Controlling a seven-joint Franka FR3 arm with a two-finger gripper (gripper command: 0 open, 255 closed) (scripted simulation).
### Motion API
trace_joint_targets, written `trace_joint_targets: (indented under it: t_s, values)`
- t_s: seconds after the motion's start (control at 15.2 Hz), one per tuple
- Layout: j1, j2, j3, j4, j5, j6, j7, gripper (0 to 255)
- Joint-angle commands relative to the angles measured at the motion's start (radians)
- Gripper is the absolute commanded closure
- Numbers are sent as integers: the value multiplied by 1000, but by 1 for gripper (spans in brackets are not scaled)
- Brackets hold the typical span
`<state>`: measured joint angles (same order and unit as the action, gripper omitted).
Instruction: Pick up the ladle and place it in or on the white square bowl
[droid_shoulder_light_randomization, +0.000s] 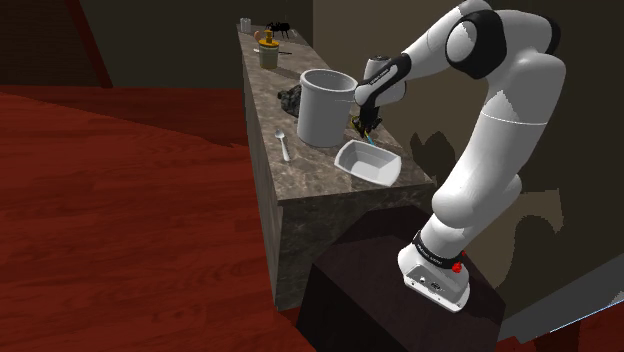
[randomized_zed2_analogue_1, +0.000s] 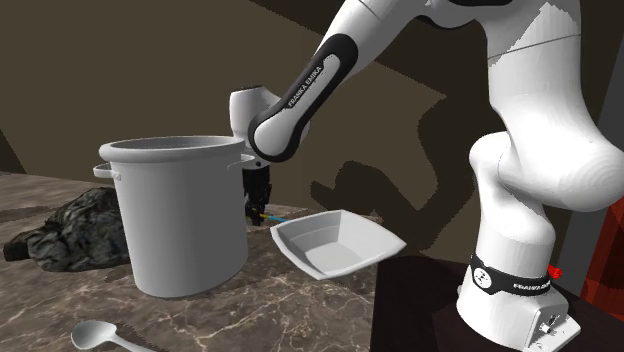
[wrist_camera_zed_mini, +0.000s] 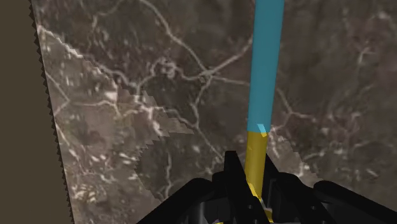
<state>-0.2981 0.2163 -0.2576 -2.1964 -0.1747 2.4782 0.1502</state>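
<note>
The ladle has a long blue handle (wrist_camera_zed_mini: 266, 63) with a yellow section (wrist_camera_zed_mini: 256, 153) and lies on the marble counter. My gripper (wrist_camera_zed_mini: 251, 175) is shut on the yellow section, its black fingers clasping it from both sides. In the shoulder view the gripper (droid_shoulder_light_randomization: 365, 122) points down at the counter behind the white square bowl (droid_shoulder_light_randomization: 370, 166), next to the tall pot. A small teal piece of the ladle (randomized_zed2_analogue_1: 272, 214) shows below the gripper (randomized_zed2_analogue_1: 258, 200) in the second exterior view. The bowl (randomized_zed2_analogue_1: 335, 248) is empty and sits at the counter's near end.
A tall white pot (droid_shoulder_light_randomization: 325, 105) (randomized_zed2_analogue_1: 180, 215) stands close beside the gripper. A grey spoon (droid_shoulder_light_randomization: 283, 143) (randomized_zed2_analogue_1: 100, 335) lies near the counter's front edge. A dark rocky lump (droid_shoulder_light_randomization: 290, 98) sits beyond the pot, and a yellow cup (droid_shoulder_light_randomization: 267, 50) stands farther back. A wall runs along the counter behind the gripper.
</note>
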Motion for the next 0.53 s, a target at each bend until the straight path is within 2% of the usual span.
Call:
trace_joint_targets:
  t_s: [0.0, 0.26, 0.46]
  values:
    - [0, 1, 0, 0, 0, 0, 0, 255]
    - [0, 0, 0, -1, 0, 0, 0, 255]
    - [2, -28, -2, 8, -3, -37, -2, 255]
